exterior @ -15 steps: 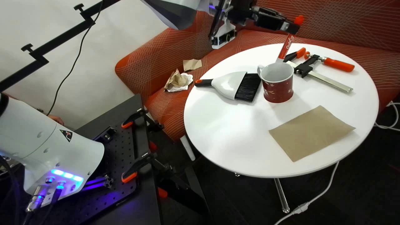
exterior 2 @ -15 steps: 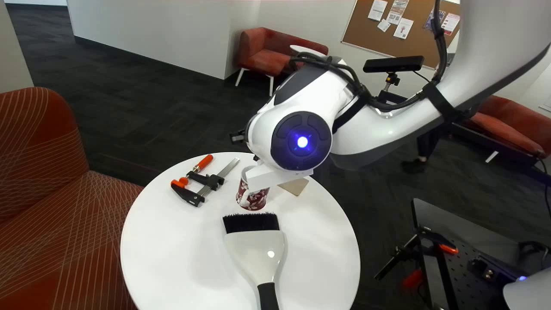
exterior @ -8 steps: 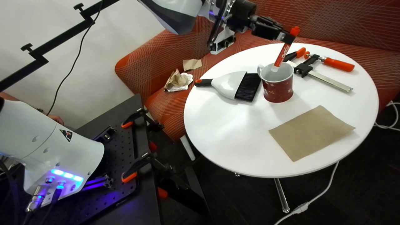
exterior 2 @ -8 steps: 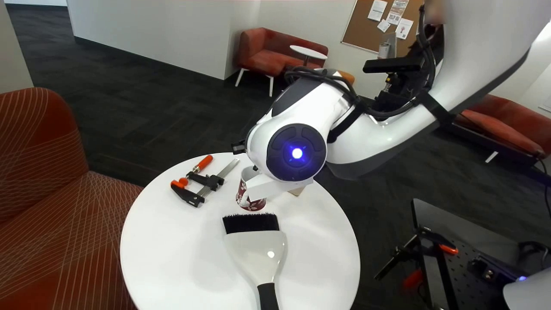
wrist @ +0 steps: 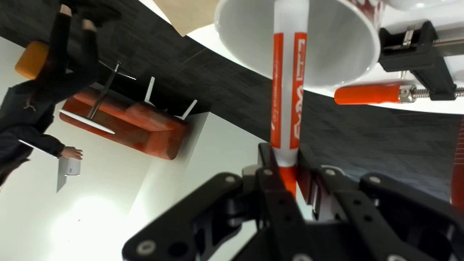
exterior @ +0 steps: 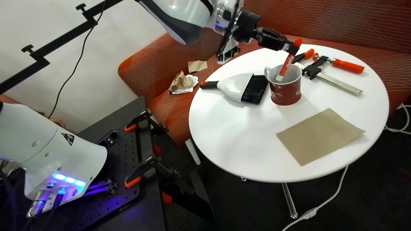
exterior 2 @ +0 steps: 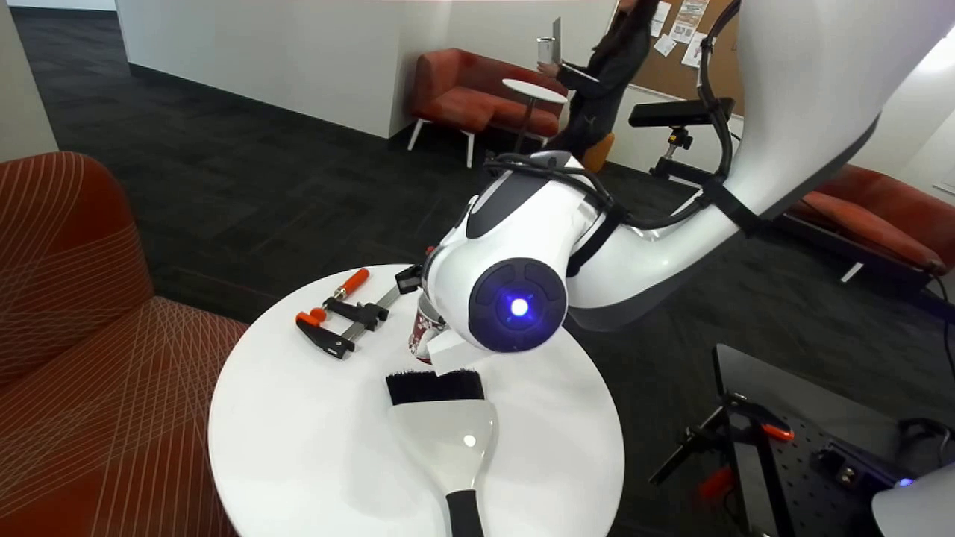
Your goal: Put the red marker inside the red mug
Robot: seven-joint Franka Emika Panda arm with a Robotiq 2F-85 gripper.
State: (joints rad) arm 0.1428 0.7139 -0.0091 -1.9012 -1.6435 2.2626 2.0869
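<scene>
The red marker (exterior: 286,65) is held by its red-capped upper end, tilted, with its whitish end pointing down into the mouth of the red mug. How deep that end sits is hard to tell. The marker (wrist: 285,87) also shows in the wrist view, crossing the mug's pale inside (wrist: 337,47). The mug (exterior: 285,93) stands upright on the table, handle toward the brush. In an exterior view the arm partly hides the mug (exterior 2: 423,335). My gripper (exterior: 292,48) is shut on the marker, above the mug's rim; it also shows in the wrist view (wrist: 283,157).
A white brush with black bristles (exterior: 236,86) lies beside the mug. A red-and-black clamp (exterior: 316,71) lies behind it. A brown paper sheet (exterior: 321,136) lies on the round white table (exterior: 231,141). A person (exterior 2: 608,74) stands in the background.
My gripper has moved down and slightly left in an exterior view, carrying the marker. The marker's whitish end has gone from the mug's far rim into its mouth. The mug has not moved.
</scene>
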